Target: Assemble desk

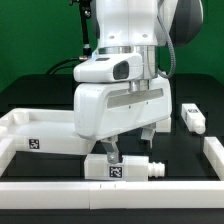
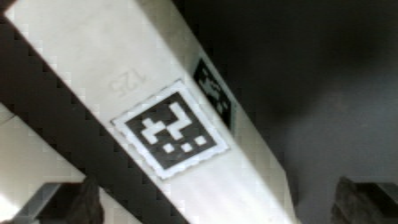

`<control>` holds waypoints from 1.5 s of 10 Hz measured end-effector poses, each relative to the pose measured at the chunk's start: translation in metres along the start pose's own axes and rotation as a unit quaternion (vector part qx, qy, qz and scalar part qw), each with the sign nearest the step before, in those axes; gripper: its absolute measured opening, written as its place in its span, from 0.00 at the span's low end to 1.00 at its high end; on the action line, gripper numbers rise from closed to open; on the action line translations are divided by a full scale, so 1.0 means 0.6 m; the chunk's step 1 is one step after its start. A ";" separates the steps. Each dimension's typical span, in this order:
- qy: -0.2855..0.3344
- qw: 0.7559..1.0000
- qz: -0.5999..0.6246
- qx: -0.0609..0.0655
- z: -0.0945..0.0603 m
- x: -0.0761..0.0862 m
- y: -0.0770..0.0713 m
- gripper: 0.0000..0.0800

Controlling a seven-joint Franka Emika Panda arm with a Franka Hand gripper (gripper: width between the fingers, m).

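Gripper (image 1: 131, 147) low over a tagged desk leg (image 1: 125, 168) lying flat, jaws spread wide astride it, nothing pinched, second leg (image 1: 192, 117) well apart from it

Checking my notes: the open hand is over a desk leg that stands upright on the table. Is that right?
No. The desk leg lies flat on its side, not upright, as the exterior view shows. The open hand is over it.

Front leg (image 1: 125, 168) beneath the tool (image 1: 129, 147), second leg (image 1: 193, 117) well apart on the exterior view's right
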State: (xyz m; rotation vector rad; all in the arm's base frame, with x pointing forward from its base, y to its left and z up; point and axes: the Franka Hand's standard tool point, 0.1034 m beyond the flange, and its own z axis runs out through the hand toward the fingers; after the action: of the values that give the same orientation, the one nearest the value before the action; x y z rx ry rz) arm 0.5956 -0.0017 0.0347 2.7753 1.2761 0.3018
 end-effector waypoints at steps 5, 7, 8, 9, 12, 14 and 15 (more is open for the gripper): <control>-0.047 0.997 0.033 0.055 0.021 -0.003 0.016 0.81; -0.056 0.995 0.062 0.062 0.037 -0.001 -0.005 0.81; -0.055 0.995 0.059 0.061 0.037 -0.002 -0.002 0.81; -0.055 0.995 0.059 0.062 0.037 -0.003 -0.002 0.68; -0.055 0.995 0.048 0.062 0.035 0.000 -0.003 0.36; -0.042 0.996 -0.040 0.060 -0.005 0.010 -0.008 0.36; -0.041 0.994 -0.073 0.064 -0.019 0.007 -0.021 0.36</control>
State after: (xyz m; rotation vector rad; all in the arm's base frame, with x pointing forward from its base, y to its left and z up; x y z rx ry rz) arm 0.5863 0.0095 0.0442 2.7436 1.5183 0.1000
